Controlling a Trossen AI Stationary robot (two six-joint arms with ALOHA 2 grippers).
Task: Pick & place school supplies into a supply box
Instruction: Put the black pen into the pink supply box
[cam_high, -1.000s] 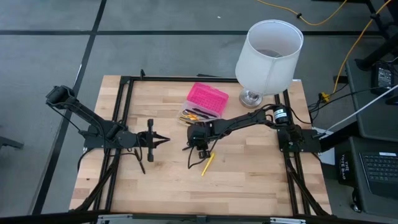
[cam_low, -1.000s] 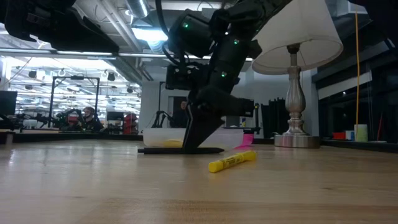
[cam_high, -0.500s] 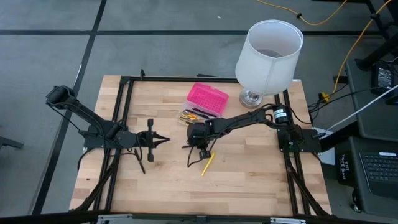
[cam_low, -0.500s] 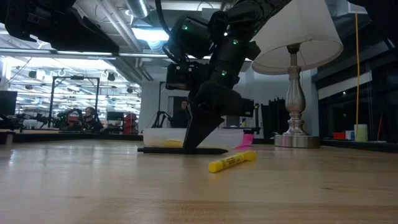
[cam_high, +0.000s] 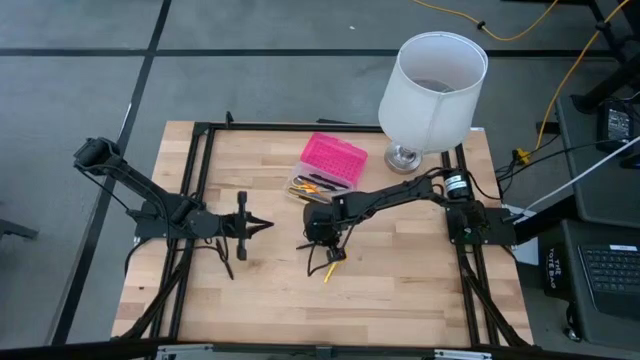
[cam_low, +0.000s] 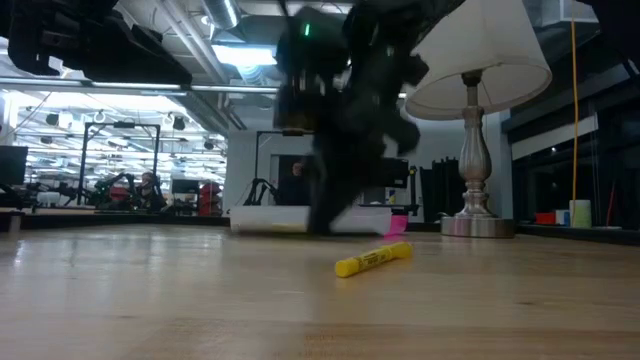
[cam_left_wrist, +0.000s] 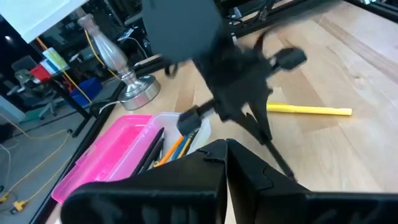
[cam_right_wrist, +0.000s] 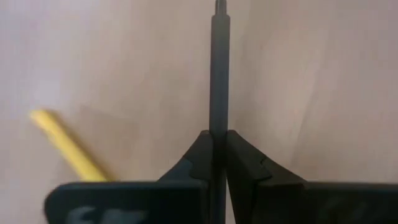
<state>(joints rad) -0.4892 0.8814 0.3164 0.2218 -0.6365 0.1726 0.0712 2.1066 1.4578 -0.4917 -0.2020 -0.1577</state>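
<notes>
My right gripper (cam_high: 322, 243) hangs over the table's middle, shut on a thin black pen (cam_right_wrist: 217, 74). A yellow marker (cam_high: 333, 265) lies flat on the wood just near of it, also seen in the low view (cam_low: 372, 259). The supply box stands open farther back, with a pink half (cam_high: 335, 160) and a clear half (cam_high: 312, 185) that holds pencils. In the low view my right gripper (cam_low: 340, 130) is a dark blur. My left gripper (cam_high: 265, 225) waits shut to the left of centre, pointing at the right one. My right gripper pinches the black pen's shaft (cam_right_wrist: 217, 122) between its two fingers, which come at it from above. A long part of the pen sticks out past the fingertips. In the low view no pen lies on the table under the gripper.
A white lamp (cam_high: 432, 85) stands at the back right, its metal base (cam_high: 403, 158) just right of the box. Black frame rails (cam_high: 200, 200) run along the table's left and right sides. Bare wood lies toward the near edge.
My right gripper has shut on the black pen, which lay flat on the table. It has then risen with it and shifted slightly toward the table's near edge. The pen has left the tabletop. The yellow marker has stayed in place.
</notes>
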